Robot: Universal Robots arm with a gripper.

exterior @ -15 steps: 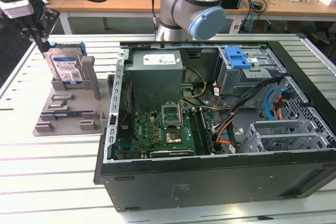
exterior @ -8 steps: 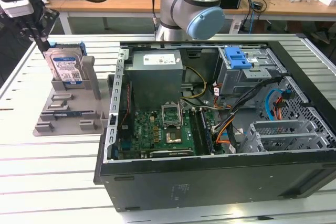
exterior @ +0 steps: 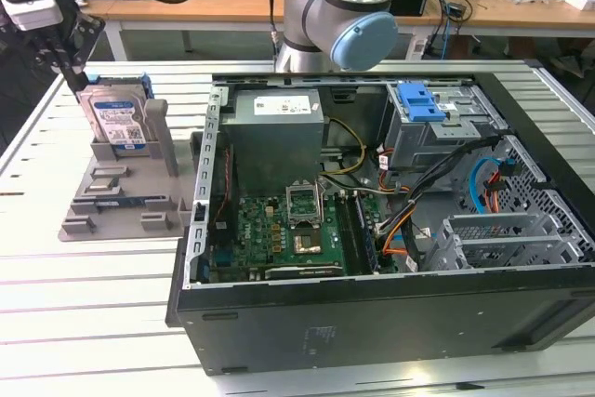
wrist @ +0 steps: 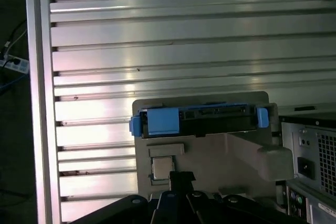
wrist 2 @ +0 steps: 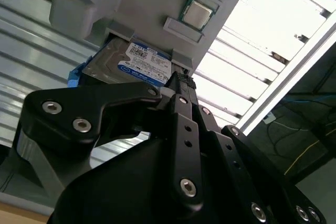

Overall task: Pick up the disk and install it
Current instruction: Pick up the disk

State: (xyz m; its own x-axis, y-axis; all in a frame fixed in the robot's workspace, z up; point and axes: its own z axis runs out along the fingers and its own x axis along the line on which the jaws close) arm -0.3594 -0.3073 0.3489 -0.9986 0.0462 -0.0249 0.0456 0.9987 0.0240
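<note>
Over at the exterior view's left, the disk [exterior: 116, 118] stands upright in a slot of the grey slotted holder stand [exterior: 119, 204], its white-and-blue label facing the room and blue rails showing at its edges. The black end effector [exterior: 78, 73] hangs right at the disk's upper corner; whether it touches I cannot tell. The stand sits on the ribbed metal tabletop [exterior: 84, 304], just beside an open computer case [exterior: 372, 323] lying on its side. Inside the case are a green motherboard [exterior: 279, 230], a grey power supply [exterior: 276, 127], and a grey drive cage [exterior: 446, 127] topped by a blue latch [exterior: 420, 99]. The robot arm [exterior: 339, 6] rises behind the case.
</note>
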